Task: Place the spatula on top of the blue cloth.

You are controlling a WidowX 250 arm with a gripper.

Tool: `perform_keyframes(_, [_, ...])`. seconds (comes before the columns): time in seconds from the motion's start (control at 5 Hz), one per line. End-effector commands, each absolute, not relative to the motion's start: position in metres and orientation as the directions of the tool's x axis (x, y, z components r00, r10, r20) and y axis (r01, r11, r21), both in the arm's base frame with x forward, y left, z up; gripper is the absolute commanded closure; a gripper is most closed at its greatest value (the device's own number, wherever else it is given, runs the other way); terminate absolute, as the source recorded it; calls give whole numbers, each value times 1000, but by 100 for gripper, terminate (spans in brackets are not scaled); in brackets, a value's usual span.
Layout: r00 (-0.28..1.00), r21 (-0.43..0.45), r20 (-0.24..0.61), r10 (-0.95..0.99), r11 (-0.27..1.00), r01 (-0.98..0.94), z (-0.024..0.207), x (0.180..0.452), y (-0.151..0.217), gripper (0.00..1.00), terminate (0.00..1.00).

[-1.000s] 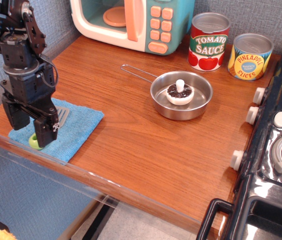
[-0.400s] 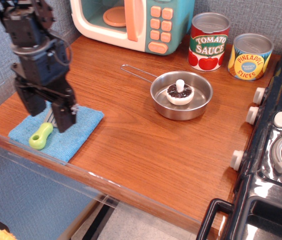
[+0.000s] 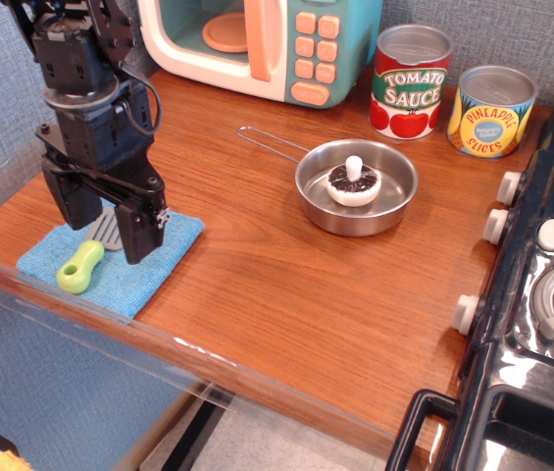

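Note:
The spatula point(image 3: 87, 257) lies on the blue cloth point(image 3: 112, 265) at the front left of the wooden counter. Its lime-green handle points toward the front edge and its grey blade sits partly behind my fingers. My gripper point(image 3: 108, 228) is open and empty. It hangs just above the cloth, over the spatula's blade end, with one finger point(image 3: 140, 232) to the right of the blade and the other to its left.
A steel pan point(image 3: 357, 186) with a toy mushroom point(image 3: 353, 183) stands mid-counter. A toy microwave point(image 3: 262, 41) and two cans point(image 3: 410, 81) line the back. A toy stove point(image 3: 546, 265) fills the right side. The counter's front edge runs just beside the cloth.
My gripper has let go of the spatula, risen and shifted right and back. The spatula now lies free on the cloth with its green handle in full view.

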State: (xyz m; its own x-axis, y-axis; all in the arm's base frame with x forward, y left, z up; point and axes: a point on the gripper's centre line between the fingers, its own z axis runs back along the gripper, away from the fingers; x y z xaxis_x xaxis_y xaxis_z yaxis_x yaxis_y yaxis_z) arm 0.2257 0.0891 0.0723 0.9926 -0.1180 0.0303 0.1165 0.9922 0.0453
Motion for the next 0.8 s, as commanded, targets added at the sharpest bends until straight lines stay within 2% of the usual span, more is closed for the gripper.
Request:
perform_keyframes(0.0, [990,67,67,-124,991,119,84,228,91,0,0])
perform_keyframes(0.4, [990,67,67,-124,991,119,84,228,91,0,0])
perform_keyframes(0.6, [990,67,67,-124,991,119,84,228,91,0,100])
